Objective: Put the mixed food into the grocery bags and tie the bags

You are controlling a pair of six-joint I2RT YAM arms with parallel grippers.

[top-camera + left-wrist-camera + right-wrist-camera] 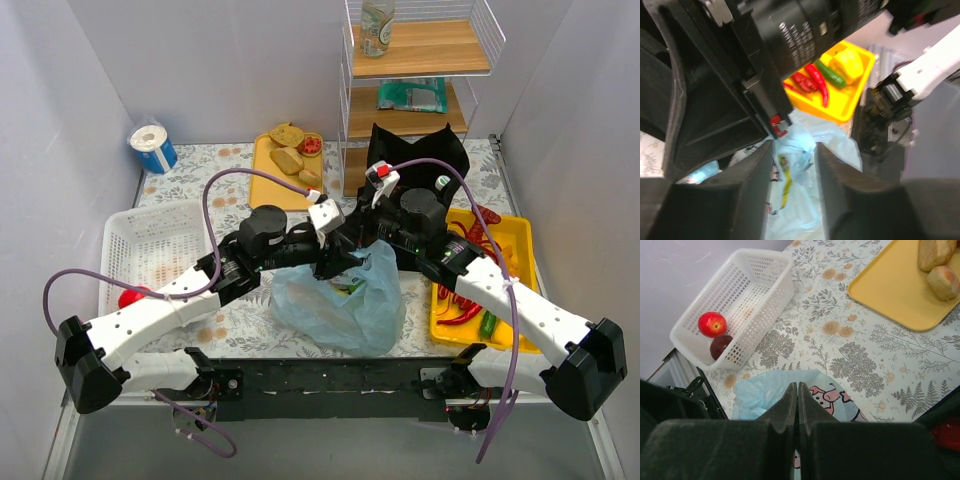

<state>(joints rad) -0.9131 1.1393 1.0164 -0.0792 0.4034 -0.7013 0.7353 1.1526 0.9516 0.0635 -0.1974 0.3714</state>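
The light-blue grocery bag (340, 308) with cartoon prints lies crumpled at the table's near middle, with something green and yellow inside it. Both grippers meet over its upper edge. My left gripper (325, 268) (793, 147) has its fingers apart, and a twisted strand of the bag's film (790, 165) runs between them. My right gripper (352, 258) (798, 385) is pressed shut, pinching the bag's film, with the bag (765, 390) spread below it. The black grocery bag (415, 155) stands at the back. Red chillies (817, 82) and a green pepper (832, 75) lie in the yellow tray (515, 235).
A white lattice basket (150, 240) (765, 285) at the left holds a red apple (712, 323) and a dark fruit (720, 346). Bread (287, 158) lies on a second yellow tray (895, 295) at the back. A wire shelf (420, 60) carries a bottle (377, 28) and a green packet (412, 95). A blue roll (153, 147) stands back left.
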